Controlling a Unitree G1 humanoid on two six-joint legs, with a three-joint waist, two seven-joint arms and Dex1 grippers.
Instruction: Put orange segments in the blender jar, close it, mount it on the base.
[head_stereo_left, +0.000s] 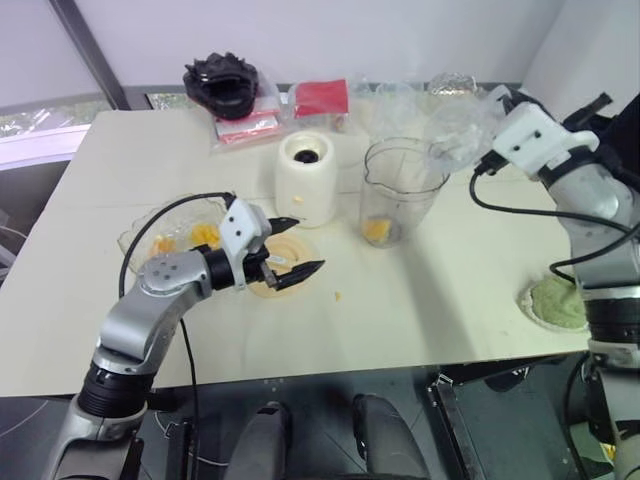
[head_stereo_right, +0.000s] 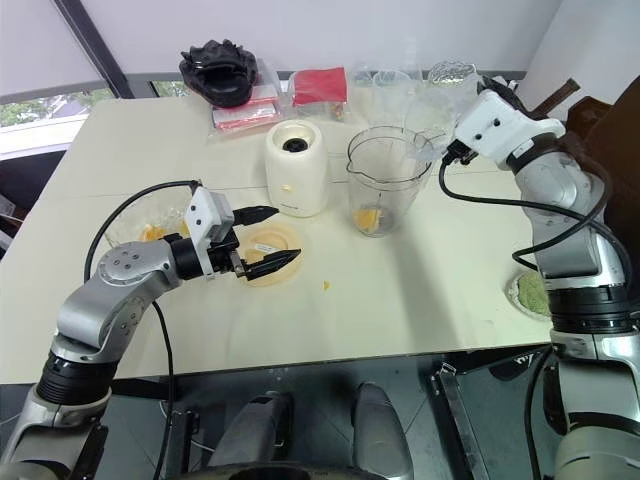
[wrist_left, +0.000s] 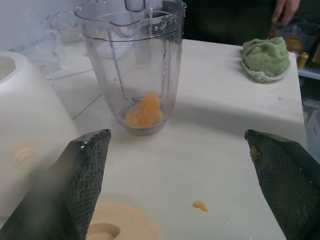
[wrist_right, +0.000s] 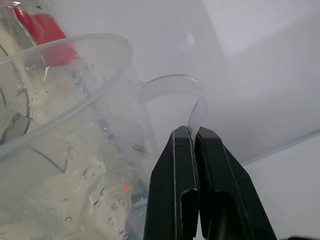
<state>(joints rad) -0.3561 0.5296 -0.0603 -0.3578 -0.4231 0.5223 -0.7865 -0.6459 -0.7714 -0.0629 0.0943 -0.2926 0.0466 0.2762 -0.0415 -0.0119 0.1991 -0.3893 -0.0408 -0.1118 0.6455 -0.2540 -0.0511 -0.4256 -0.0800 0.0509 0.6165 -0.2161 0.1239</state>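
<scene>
Clear blender jar (head_stereo_left: 404, 185) upright — one orange segment (head_stereo_left: 378, 230) inside.

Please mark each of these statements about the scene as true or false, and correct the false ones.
1. The blender jar sits on the base. False: it stands on the table beside the base.
2. An orange segment lies in the blender jar. True.
3. The left gripper holds the lid. False: it is open and grips nothing.
4. The right gripper is shut on the handle of a separate clear jug. True.
</scene>
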